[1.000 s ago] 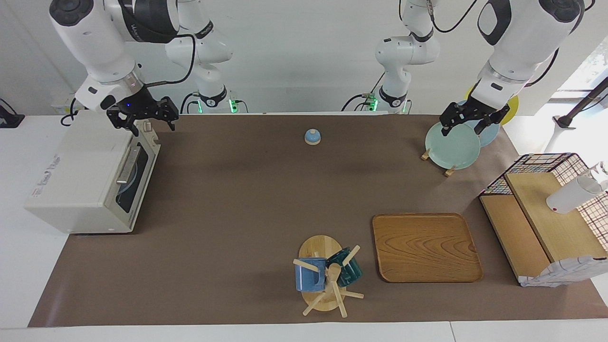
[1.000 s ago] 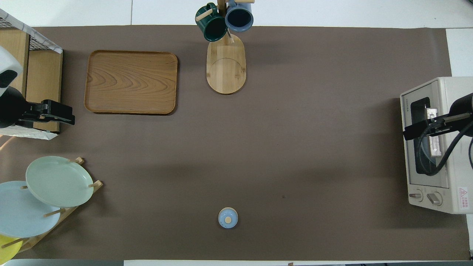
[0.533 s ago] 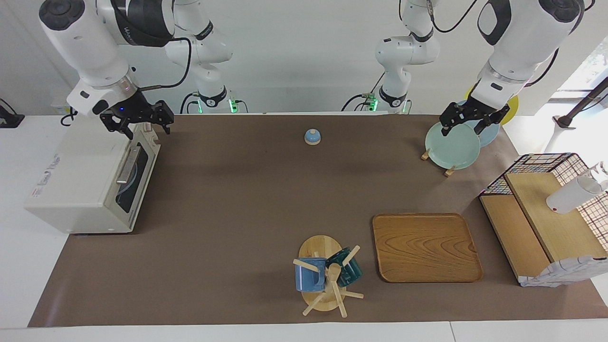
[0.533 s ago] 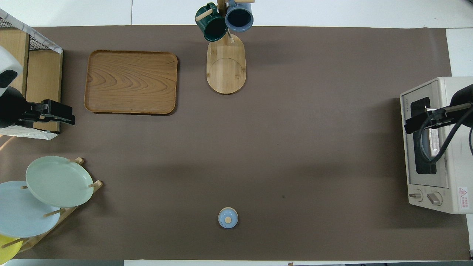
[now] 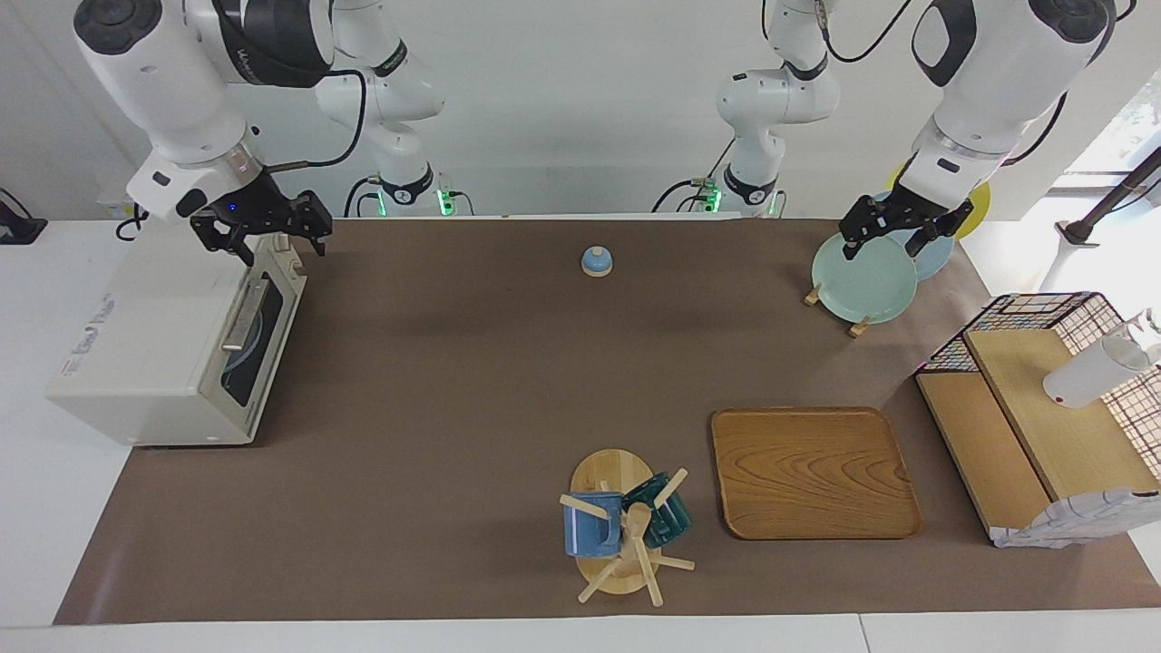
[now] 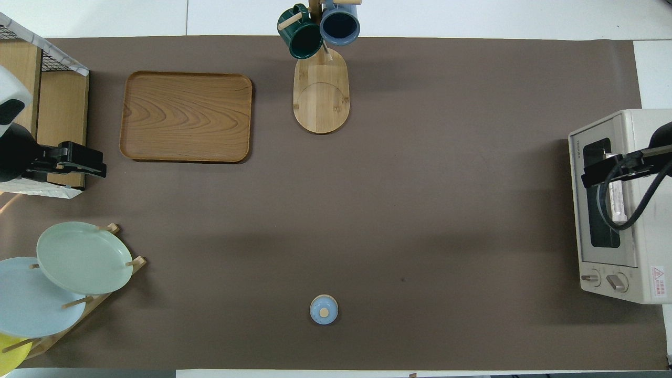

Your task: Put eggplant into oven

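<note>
Brown matting covers the table, with a white wall at the top of the facing view. Near the robots, in that view's upper right, the left gripper waits with its fingers spread and empty over the pale green plate on its rack. In the upper left, the right gripper hangs spread and empty over the oven, away from the knob end nearest the robots.

The oven's door is shut, with its bar handle flat against the glass. Something round and bluish shows through the window. The eggplant shows in neither view. It is not on the mat, on the wooden tray lower down, or in either claw, so its place relative to the right gripper cannot be told.

My judgement is that it is probably already in the oven, and the task is at its close. The next move would then be only to lift clear. If not, the handle must be pulled down first.
</note>
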